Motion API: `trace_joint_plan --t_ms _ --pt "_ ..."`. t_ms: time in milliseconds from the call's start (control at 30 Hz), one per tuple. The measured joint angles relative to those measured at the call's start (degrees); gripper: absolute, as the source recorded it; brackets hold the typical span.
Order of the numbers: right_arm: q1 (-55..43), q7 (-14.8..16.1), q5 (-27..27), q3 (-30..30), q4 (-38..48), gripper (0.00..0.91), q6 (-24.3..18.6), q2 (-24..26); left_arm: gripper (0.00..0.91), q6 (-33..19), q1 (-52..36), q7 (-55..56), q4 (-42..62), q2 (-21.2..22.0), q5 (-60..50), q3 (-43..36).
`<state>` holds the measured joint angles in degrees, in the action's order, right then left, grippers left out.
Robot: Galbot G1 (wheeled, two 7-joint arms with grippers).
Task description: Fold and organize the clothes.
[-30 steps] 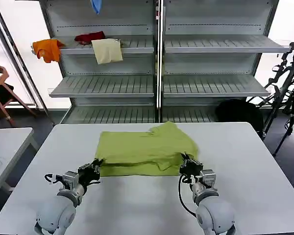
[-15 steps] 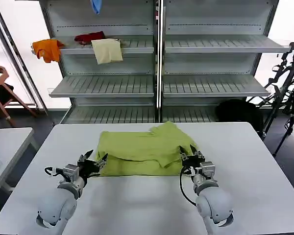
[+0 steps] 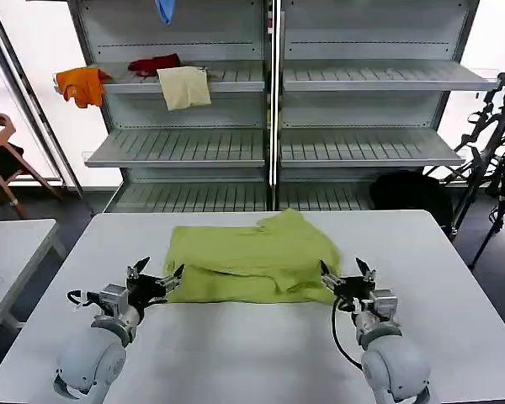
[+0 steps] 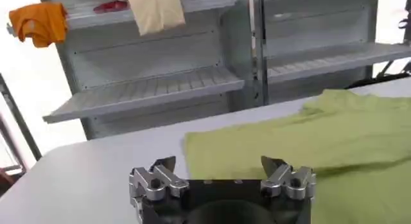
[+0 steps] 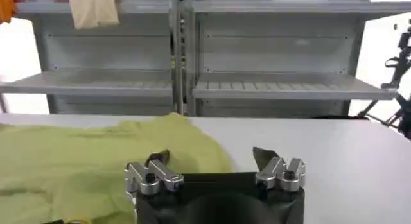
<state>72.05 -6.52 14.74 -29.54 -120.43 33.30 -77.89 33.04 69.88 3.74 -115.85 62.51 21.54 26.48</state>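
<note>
The T-shirt (image 3: 251, 259) lies mid-table, partly folded, its near edge doubled over. Left gripper (image 3: 156, 276) and right gripper (image 3: 347, 273) rest open, empty, at its near corners. Further folds remain.

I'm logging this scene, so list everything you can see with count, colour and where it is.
T-shirt: one, lime green, partly folded on the table's middle.
Table: one, white, in front of the robot.
Shelving: two grey bays behind the table.
Garments on the upper left shelf: orange, red, cream cloth.
Blue garment: one, hanging above them.
Chair: one, wooden, far left.
Left gripper: open, at the shirt's near left corner.
Right gripper: open, at its near right corner.
</note>
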Motion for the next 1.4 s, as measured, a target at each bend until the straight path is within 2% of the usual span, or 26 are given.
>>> trace_joint_plan --t_ms 267,600,633,700,833,900,1067,1100,1167,1233,1300,1367,1400 --pt "-0.7 -1.2 2.5 -0.9 -1.0 0.907 0.1 0.5 0.907 0.0 1.8 0.0 -0.8 0.1 0.1 0.5" --pt "5.3 0.4 1.0 -1.3 -2.3 0.907 0.0 -0.3 0.907 0.0 2.8 0.2 -0.3 -0.1 0.2 -0.2" --pt "5.9 0.5 0.9 -1.4 -2.4 0.867 0.0 -0.3 0.907 0.0 2.7 0.3 -0.1 -0.2 0.2 -0.3" --pt "7.1 0.9 0.7 -1.7 -2.6 0.856 0.0 -0.3 0.907 0.0 2.5 0.3 0.4 -0.5 0.2 -0.5" --pt "8.8 1.3 0.2 -1.6 -2.6 0.746 0.0 -0.4 0.907 0.0 2.5 0.3 1.3 -0.8 0.2 -0.6" --pt "9.1 1.3 -0.1 -1.5 -2.4 0.625 0.0 -0.6 0.907 0.0 2.5 0.2 1.7 -0.7 0.2 -0.8" --pt "9.2 1.2 -0.7 -0.6 -1.2 0.423 0.0 -1.1 0.907 0.0 2.1 0.2 2.6 -0.4 0.2 -1.2" --pt "9.2 1.1 -0.8 -0.4 -1.0 0.272 0.0 -1.1 0.907 0.0 2.0 0.2 2.8 -0.4 0.2 -1.2" --pt "9.0 1.0 -0.9 0.0 -0.5 0.161 0.0 -1.1 0.907 0.0 2.0 0.2 3.2 -0.3 0.2 -1.2" --pt "8.7 0.9 -1.1 0.3 0.0 0.01 0.0 -1.1 0.595 0.0 1.9 0.2 3.6 -0.3 0.3 -1.2" --pt "8.5 0.9 -1.4 0.6 0.3 0.0 -0.1 -1.2 0.161 0.0 1.9 0.1 3.9 -0.2 0.3 -1.2" --pt "8.4 1.1 -1.6 0.8 0.6 0.0 -0.1 -1.1 0.02 0.0 1.9 0.0 4.2 -0.1 0.3 -1.3" --pt "8.4 1.1 -1.6 0.8 0.6 0.0 -0.1 -1.1 0.02 0.0 1.9 0.0 4.3 0.0 0.3 -1.3"
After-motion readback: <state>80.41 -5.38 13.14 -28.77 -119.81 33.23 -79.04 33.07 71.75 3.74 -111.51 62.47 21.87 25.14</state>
